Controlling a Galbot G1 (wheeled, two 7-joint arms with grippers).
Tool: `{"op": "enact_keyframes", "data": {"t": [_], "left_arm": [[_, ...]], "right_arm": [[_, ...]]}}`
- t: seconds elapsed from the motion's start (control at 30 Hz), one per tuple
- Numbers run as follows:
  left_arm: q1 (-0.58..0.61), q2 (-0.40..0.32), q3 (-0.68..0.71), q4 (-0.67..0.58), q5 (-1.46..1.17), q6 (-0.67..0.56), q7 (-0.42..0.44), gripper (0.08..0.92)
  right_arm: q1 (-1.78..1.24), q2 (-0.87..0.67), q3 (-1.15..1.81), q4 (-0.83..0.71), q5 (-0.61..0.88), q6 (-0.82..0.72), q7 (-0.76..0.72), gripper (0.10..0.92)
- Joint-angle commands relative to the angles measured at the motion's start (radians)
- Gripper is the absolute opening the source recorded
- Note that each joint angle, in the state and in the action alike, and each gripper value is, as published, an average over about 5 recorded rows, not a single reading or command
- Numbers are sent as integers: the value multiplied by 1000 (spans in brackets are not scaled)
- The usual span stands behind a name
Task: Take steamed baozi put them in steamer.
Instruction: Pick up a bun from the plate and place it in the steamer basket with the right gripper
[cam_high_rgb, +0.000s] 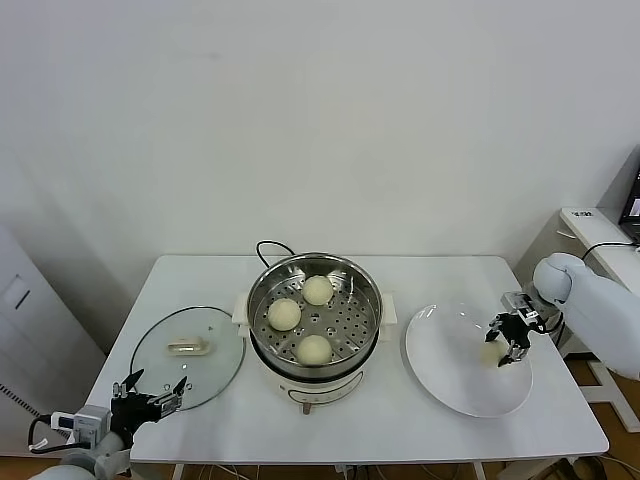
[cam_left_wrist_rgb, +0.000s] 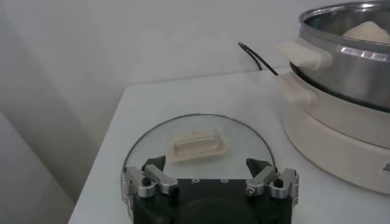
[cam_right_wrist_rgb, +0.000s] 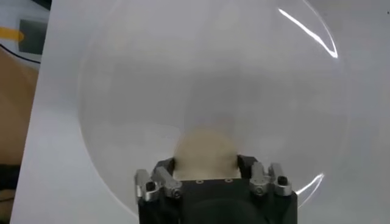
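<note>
Left gripper (cam_left_wrist_rgb: 210, 178) spread wide above glass lid (cam_left_wrist_rgb: 198, 143), beside steamer (cam_left_wrist_rgb: 341, 73)

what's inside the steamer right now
Three buns sit apart on the perforated tray inside the steamer. Whatever lies under that tray is hidden. A fourth bun is over the plate, between the right gripper's fingers.

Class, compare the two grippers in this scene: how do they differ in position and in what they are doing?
The right gripper is over the white plate, closing on a baozi; the left gripper hangs open and empty at the table's near edge beside the glass lid. The right one is working; the left one waits. Both are dark, two-fingered tools.
</note>
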Motion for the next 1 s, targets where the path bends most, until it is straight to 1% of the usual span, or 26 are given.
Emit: {"op": "enact_keyframes", "data": {"t": [0.03, 0.1, 0.27, 0.47, 0.57, 0.7, 0.9, 1.0], "left_arm": [[2, 0, -3, -4, 0, 2, -1, 823], [2, 1, -4, -4, 1, 3, -1, 823], [3, 3, -7, -2, 2, 6, -2, 823], [2, 1, -5, 0, 8, 5, -5, 823], [1, 1, -4, 2, 12, 5, -5, 823], [-2, 0, -2, 1, 17, 4, -5, 823], [-1, 1, -1, 0, 22, 2, -5, 823], [0, 1, 0, 1, 24, 1, -6, 823]], "right_arm": [[3, -24, -8, 34, 0, -20, -1, 425], [38, -50, -56, 70, 53, -45, -5, 406], [218, -115, -260, 164, 219, -125, -23, 399], [570, -144, -614, 304, 496, -276, -12, 399], [709, -117, -755, 365, 644, -347, 8, 399], [856, -55, -893, 419, 788, -427, 42, 401], [951, 45, -966, 498, 1000, -568, 116, 405], [965, 92, -962, 520, 1058, -619, 156, 405]]}}
